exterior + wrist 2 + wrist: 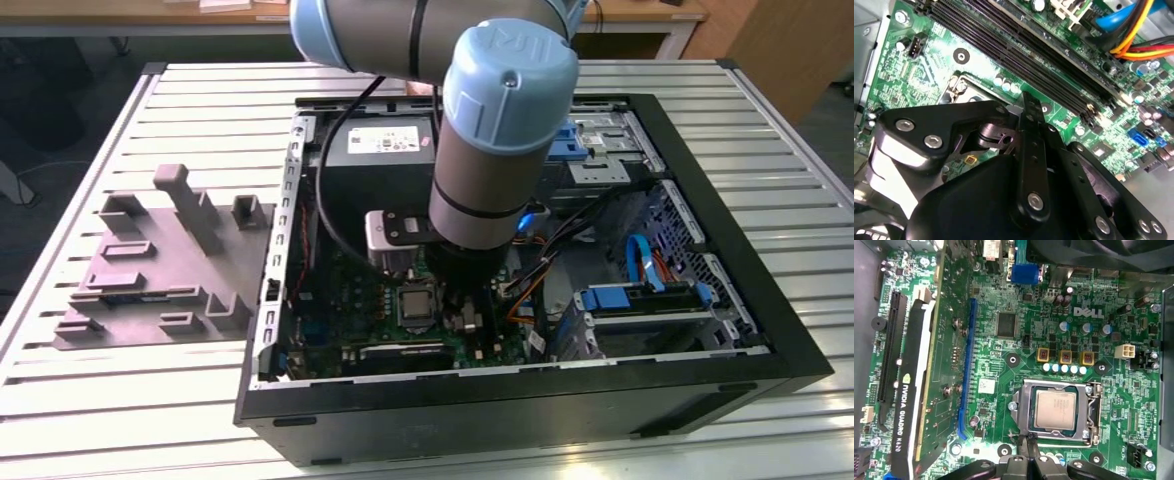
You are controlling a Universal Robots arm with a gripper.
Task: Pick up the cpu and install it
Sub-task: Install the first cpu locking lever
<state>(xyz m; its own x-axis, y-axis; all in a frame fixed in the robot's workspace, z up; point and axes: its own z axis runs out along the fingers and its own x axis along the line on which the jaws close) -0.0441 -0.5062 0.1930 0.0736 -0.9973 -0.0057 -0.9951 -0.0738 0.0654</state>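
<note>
CPU (pixel 1055 409): seated in motherboard socket (pixel 1093 415), silvery top exposed.
Hand (pixel 1028 442): fingertips together, holding nothing, just beside socket edge, at 6 o'clock from CPU in first wrist view.

The exterior view looks down from high on the open black computer case (pixel 747 330); both wrist views hover close above its green motherboard (pixel 1019 340).

In the exterior view the arm (pixel 487 130) hides the gripper and much of the motherboard (pixel 400 330). In the second wrist view the gripper (pixel 1026 107) body covers most of the socket (pixel 961 85).
</note>
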